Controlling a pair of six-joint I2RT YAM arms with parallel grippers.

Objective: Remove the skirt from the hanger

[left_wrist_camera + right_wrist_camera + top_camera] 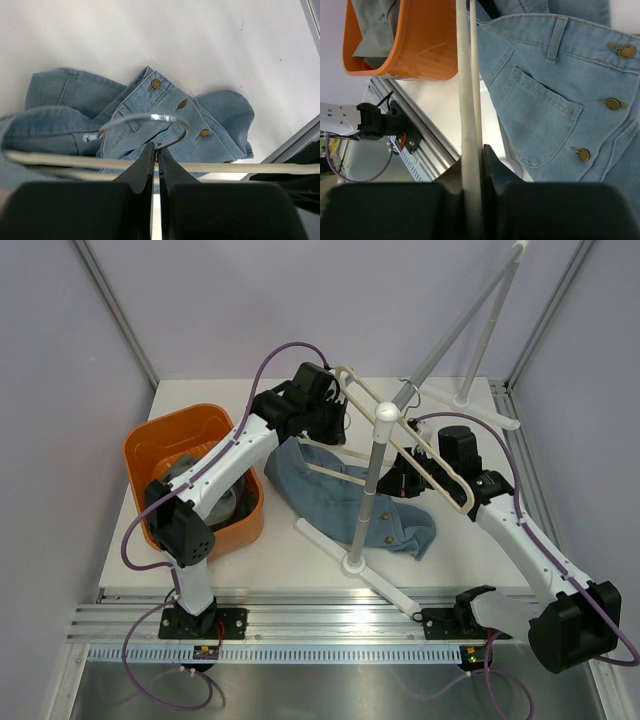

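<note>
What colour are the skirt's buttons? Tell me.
Brass-gold buttons, clearest in the right wrist view.

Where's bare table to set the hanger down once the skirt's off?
Near strip of the white table between the orange plastic tub and the white rack's base bar; also near-right, between that bar and the right arm. Crowded centre: blue denim skirt, cream hanger, left gripper, right gripper.

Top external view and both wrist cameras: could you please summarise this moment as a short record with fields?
Garment: light blue denim button-front skirt, crumpled on the white table
Hanger: cream plastic hanger, held above the skirt
Left end effector: shut on the hanger beside its metal hook
Right end effector: shut on a hanger bar
Basket: orange plastic basket, left of the skirt, holding grey cloth
Release: cannot tell whether the skirt is fully free
</note>
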